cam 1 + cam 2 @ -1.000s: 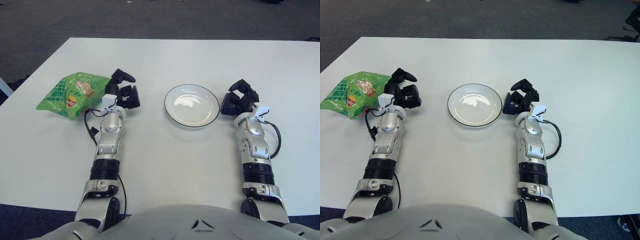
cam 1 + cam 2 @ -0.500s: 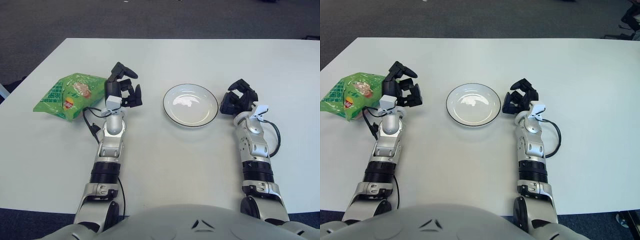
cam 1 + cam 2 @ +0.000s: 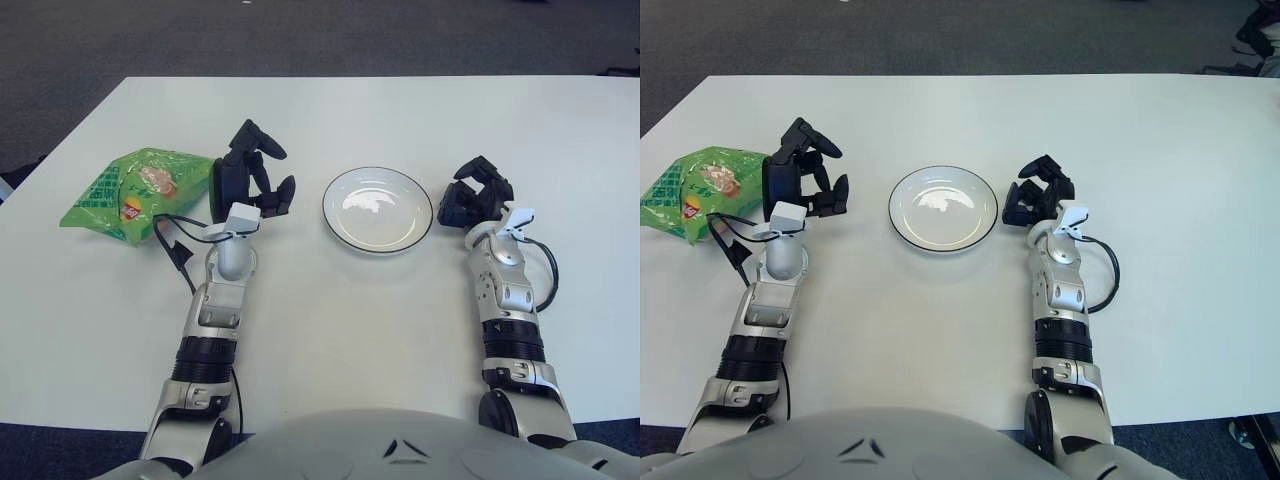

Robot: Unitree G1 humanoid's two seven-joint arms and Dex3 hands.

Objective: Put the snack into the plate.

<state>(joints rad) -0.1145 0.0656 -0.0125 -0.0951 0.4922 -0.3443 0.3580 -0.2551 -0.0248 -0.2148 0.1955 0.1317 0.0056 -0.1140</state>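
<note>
Left hand (image 3: 250, 184) raised beside green snack bag (image 3: 125, 190), fingers spread, empty. Right hand (image 3: 476, 195) curled, empty, beside white plate (image 3: 378, 209).

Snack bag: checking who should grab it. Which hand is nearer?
Left. The left hand is right beside the snack bag; the right hand is beyond the plate.

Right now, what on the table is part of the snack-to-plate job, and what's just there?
In the job:
- green snack bag, at the table's left
- empty white plate, centre
- left hand, open, raised beside the bag's right end

Just there:
- right hand, idle beside the plate's right rim
- white table
</note>
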